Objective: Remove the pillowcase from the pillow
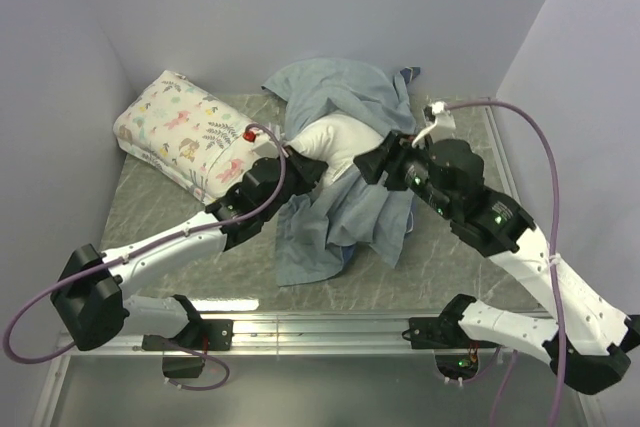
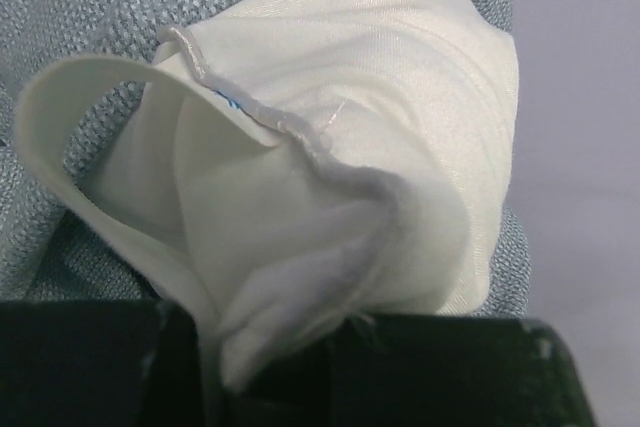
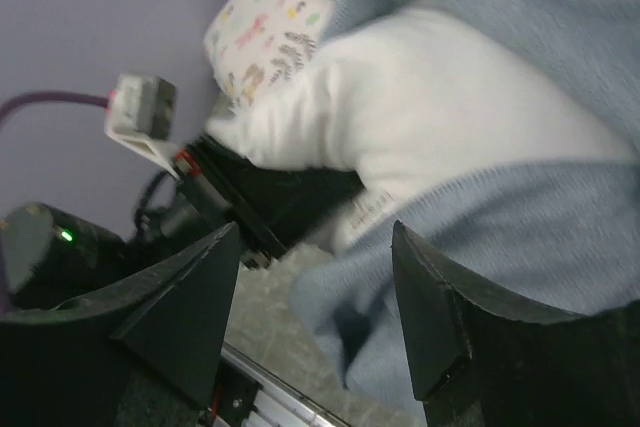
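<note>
The plain white pillow (image 1: 337,143) lies mid-table, partly out of the blue-grey pillowcase (image 1: 320,237), which is bunched over and around it, paler side showing. My left gripper (image 1: 298,160) is shut on a corner of the pillow (image 2: 330,177); the fabric is pinched between the dark jaws (image 2: 290,347), with the pillowcase (image 2: 80,7) behind. My right gripper (image 1: 373,165) is open at the pillow's right side. In the right wrist view its fingers (image 3: 210,287) straddle the pillowcase edge (image 3: 520,217) below the pillow (image 3: 430,97) without touching it.
A smaller floral-print pillow (image 1: 180,132) lies at the back left against the wall, also seen in the right wrist view (image 3: 270,7). The grey table (image 1: 450,267) is walled on three sides. A metal rail (image 1: 320,327) runs along the near edge.
</note>
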`<state>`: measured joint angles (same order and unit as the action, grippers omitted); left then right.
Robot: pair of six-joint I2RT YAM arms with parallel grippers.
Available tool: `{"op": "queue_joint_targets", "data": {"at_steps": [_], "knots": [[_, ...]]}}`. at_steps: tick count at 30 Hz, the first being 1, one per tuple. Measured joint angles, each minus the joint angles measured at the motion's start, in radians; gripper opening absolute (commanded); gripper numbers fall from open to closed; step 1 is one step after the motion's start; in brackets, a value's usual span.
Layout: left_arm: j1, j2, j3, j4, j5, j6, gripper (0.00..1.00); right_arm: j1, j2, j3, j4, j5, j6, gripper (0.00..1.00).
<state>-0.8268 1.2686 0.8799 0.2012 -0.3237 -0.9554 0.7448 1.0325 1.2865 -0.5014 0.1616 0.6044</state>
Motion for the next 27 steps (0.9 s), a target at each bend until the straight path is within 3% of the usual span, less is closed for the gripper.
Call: {"op": "queue_joint_targets", "data": {"at_steps": [3,9,13,22,27], "knots": [[-0.002,0.015,0.027,-0.005,0.000,0.001,0.00,0.003,-0.063,-0.118,-0.010,0.034,0.023,0.69],[-0.006,0.036,0.078,-0.028,0.012,0.019,0.00,0.016,0.002,-0.254,-0.058,0.110,0.058,0.65],[-0.009,0.048,0.100,-0.068,0.021,0.042,0.00,0.022,-0.019,-0.291,-0.083,0.155,0.076,0.16],[0.014,0.051,0.214,-0.145,0.032,0.080,0.00,0.023,-0.195,-0.412,-0.108,0.222,0.126,0.00],[0.058,0.051,0.243,-0.175,0.064,0.080,0.00,0.023,-0.232,-0.497,-0.115,0.231,0.164,0.00]]}}
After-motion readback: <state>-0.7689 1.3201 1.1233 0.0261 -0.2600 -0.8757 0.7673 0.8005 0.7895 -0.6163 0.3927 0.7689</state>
